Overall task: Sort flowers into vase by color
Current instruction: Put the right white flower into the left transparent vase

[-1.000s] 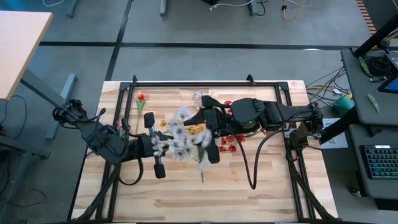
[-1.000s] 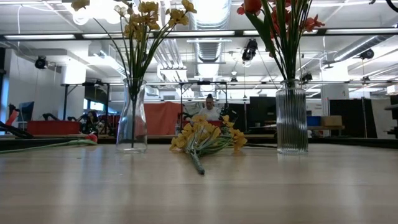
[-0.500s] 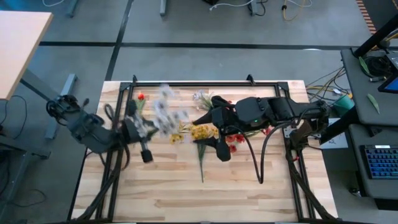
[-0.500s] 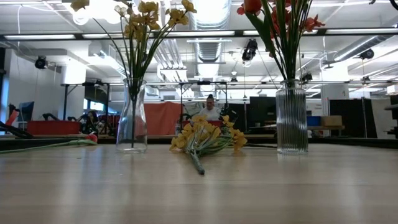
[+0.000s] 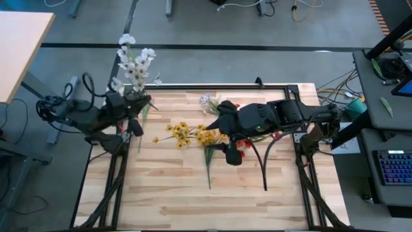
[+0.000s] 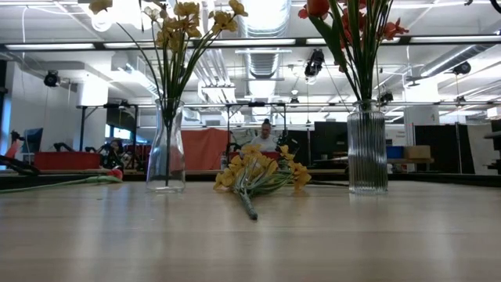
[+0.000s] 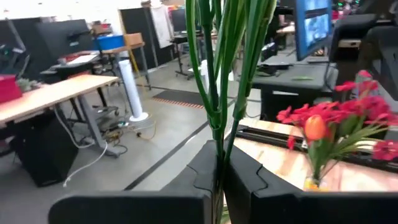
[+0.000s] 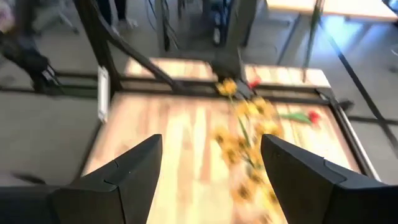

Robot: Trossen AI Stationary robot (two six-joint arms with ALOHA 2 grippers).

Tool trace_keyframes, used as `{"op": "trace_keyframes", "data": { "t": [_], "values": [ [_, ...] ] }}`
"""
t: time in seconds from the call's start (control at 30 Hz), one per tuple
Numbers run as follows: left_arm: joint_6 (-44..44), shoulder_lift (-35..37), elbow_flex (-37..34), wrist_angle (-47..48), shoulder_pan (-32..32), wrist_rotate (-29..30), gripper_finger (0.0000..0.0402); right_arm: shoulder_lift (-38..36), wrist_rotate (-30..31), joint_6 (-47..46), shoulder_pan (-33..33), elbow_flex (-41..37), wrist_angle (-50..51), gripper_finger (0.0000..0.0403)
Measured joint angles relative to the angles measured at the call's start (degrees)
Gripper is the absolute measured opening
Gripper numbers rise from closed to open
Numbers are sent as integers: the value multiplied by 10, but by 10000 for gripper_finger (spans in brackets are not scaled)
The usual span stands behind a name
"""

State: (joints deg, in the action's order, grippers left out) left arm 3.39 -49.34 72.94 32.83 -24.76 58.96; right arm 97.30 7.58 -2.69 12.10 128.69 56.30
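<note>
The left tool (image 5: 132, 111) is clamped on the green stalks of a white-blossomed spray (image 5: 133, 63). The right tool (image 5: 226, 134) stands apart above a yellow-blossomed spray (image 5: 193, 135) lying on the wooden desk (image 5: 167, 187).

**Two robot arms, one gripper closed, one parted**

The left arm reaches toward the far left corner of the bench, its left gripper (image 5: 133, 107) clamped tight, fingers (image 7: 249, 180) pressed together. The right arm stretches across the bench's middle, wrist angled down, the right gripper (image 5: 228, 132) with fingers (image 8: 130, 171) spread wide apart.
</note>
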Motion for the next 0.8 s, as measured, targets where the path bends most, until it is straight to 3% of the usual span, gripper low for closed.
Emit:
{"op": "trace_keyframes", "data": {
  "t": [0.23, 0.53, 0.8],
  "values": [
    [-20, 67, -140, -122, 59, -110, 0, -32, 1, 55, -51, -3, 87, 266],
    [1, 99, -249, -222, 139, -220, 0, -95, -1, 83, -133, -69, 82, 260],
    [81, 107, -294, -245, 141, -228, 0, -170, -6, 60, -158, -205, 6, 260]
  ]
}}
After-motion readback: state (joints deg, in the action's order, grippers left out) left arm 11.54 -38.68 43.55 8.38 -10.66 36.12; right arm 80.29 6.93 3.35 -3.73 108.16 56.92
